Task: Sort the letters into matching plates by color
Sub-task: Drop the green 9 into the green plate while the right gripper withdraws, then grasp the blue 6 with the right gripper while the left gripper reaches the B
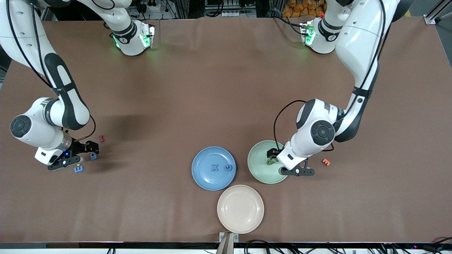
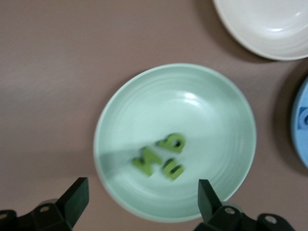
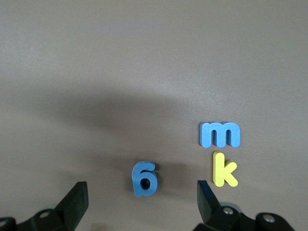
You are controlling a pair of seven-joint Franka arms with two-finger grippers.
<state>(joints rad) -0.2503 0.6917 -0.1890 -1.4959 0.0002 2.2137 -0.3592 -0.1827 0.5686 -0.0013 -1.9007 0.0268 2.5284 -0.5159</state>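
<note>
The pale green plate (image 1: 259, 169) (image 2: 202, 101) holds three green letters (image 2: 172, 142) (image 1: 271, 162). My left gripper (image 1: 278, 163) (image 2: 143, 192) hangs open just above them, holding nothing. Beside it the blue plate (image 1: 213, 168) (image 2: 301, 125) carries two blue letters, an X (image 1: 214, 167) and a round one (image 1: 228, 168). Toward the right arm's end of the table, my right gripper (image 1: 87, 154) (image 3: 140, 192) is open and low over a blue 6 (image 3: 144, 178) (image 1: 93, 155), its fingers to either side of it. A blue m (image 3: 220, 134) (image 1: 78, 169) lies beside the 6.
A cream plate (image 1: 240, 209) (image 2: 269, 24) sits nearer the front camera than the two coloured plates. A yellow k (image 3: 224, 169) lies next to the blue m. A red piece (image 1: 101, 138) lies by the right gripper, an orange piece (image 1: 325, 162) by the left arm.
</note>
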